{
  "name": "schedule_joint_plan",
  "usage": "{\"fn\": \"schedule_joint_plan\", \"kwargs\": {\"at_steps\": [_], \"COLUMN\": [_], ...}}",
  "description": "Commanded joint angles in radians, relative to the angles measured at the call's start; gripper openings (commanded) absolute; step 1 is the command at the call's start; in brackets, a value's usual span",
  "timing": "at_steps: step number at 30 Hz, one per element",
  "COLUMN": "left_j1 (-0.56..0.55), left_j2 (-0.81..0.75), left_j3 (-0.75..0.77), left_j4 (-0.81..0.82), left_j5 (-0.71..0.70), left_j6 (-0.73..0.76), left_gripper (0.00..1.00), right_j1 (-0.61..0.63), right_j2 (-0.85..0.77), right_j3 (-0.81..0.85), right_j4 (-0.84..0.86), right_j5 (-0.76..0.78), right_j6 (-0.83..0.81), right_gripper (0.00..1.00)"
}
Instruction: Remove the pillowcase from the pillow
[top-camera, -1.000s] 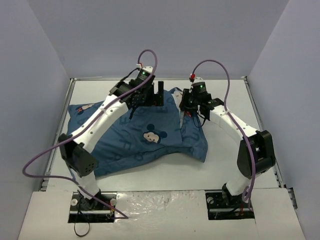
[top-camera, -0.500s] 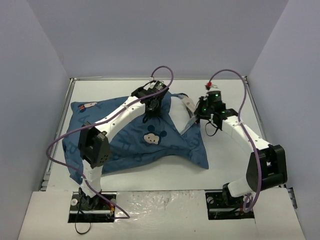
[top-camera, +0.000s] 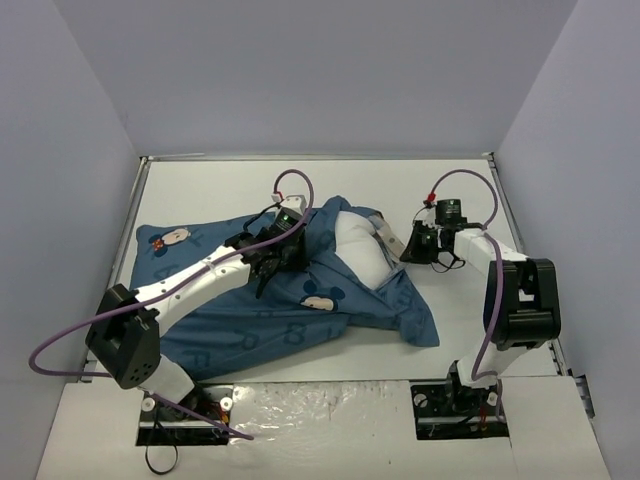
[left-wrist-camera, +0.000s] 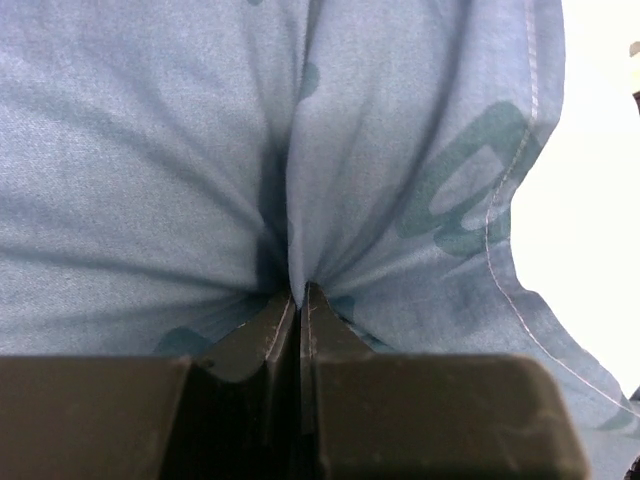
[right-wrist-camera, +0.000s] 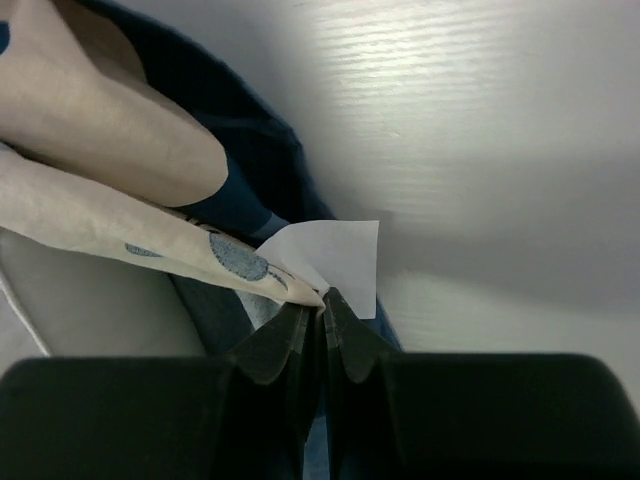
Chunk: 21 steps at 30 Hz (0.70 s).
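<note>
The dark-blue pillowcase (top-camera: 240, 315) with mouse faces lies across the left and middle of the table. A plump white end of the pillow (top-camera: 357, 248) bulges out of its right opening. My left gripper (top-camera: 278, 255) is shut on a pinched fold of the pillowcase (left-wrist-camera: 180, 150), its jaws (left-wrist-camera: 300, 290) pressed together on the blue cloth. My right gripper (top-camera: 408, 250) sits just right of the pillow, shut (right-wrist-camera: 322, 298) on the tip of a pale cloth strip (right-wrist-camera: 120, 225) with blue marks. A small white tag (right-wrist-camera: 345, 255) lies beside that tip.
The white table (top-camera: 430, 190) is boxed in by grey walls at the back and both sides, with metal rails along its left and right edges. Purple cables loop above both arms. The right arm's elbow (top-camera: 520, 300) stands near the right rail.
My left gripper has shut on the pillowcase and moved down and toward me, baring the white pillow end. My right gripper has shifted right and toward me with the pale strip.
</note>
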Motion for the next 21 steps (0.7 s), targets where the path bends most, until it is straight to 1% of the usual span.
{"fn": "schedule_joint_plan", "kwargs": {"at_steps": [1,3,4,5,6,7,8,10,12,13,14,15,16,17,21], "left_j1": [-0.021,-0.037,-0.041,-0.044,-0.044,-0.045,-0.048,-0.053,-0.059,-0.06,-0.062,-0.065,-0.065,-0.065,-0.067], "left_j2": [0.019,0.024,0.025,0.028,0.03,0.032,0.033,0.039,0.045,0.05,0.052,0.052,0.053,0.052,0.044], "left_j3": [-0.074,-0.079,-0.082,-0.088,-0.089,-0.094,-0.1,-0.105,-0.105,-0.105,-0.103,-0.099,-0.096,-0.093,-0.086], "left_j4": [-0.187,-0.188,-0.187,-0.184,-0.181,-0.173,-0.17,-0.159,-0.156,-0.155,-0.153,-0.153,-0.156,-0.159,-0.167], "left_j5": [0.033,0.025,0.024,0.022,0.024,0.024,0.022,0.02,0.021,0.02,0.02,0.02,0.019,0.016,0.004], "left_j6": [0.011,0.028,0.031,0.039,0.043,0.046,0.046,0.048,0.048,0.048,0.049,0.048,0.051,0.051,0.056], "left_gripper": [0.02,0.02,0.02,0.02,0.02,0.02,0.02,0.02,0.02,0.02,0.02,0.02,0.02,0.02,0.02], "right_j1": [-0.029,-0.033,-0.033,-0.032,-0.029,-0.018,-0.01,0.008,0.02,0.049,0.069,0.091,0.124,0.14,0.171], "right_j2": [0.031,-0.015,-0.045,-0.111,-0.139,-0.161,-0.177,-0.173,-0.153,-0.142,-0.12,-0.104,-0.071,-0.06,-0.052], "right_j3": [0.08,0.131,0.143,0.163,0.174,0.189,0.209,0.272,0.298,0.304,0.312,0.336,0.342,0.349,0.3], "right_j4": [-0.024,0.015,0.04,0.069,0.126,0.137,0.14,0.137,0.135,0.131,0.117,0.056,0.034,0.013,-0.007], "right_j5": [-0.123,-0.223,-0.301,-0.331,-0.351,-0.374,-0.386,-0.397,-0.394,-0.369,-0.311,-0.281,-0.251,-0.199,-0.112], "right_j6": [-0.157,-0.214,-0.252,-0.274,-0.292,-0.312,-0.363,-0.386,-0.404,-0.415,-0.434,-0.478,-0.49,-0.501,-0.564], "right_gripper": [0.05,0.2,0.34,0.43,0.5,0.61,0.64,0.7,0.73,0.74,0.75,0.75,0.75,0.75,0.76]}}
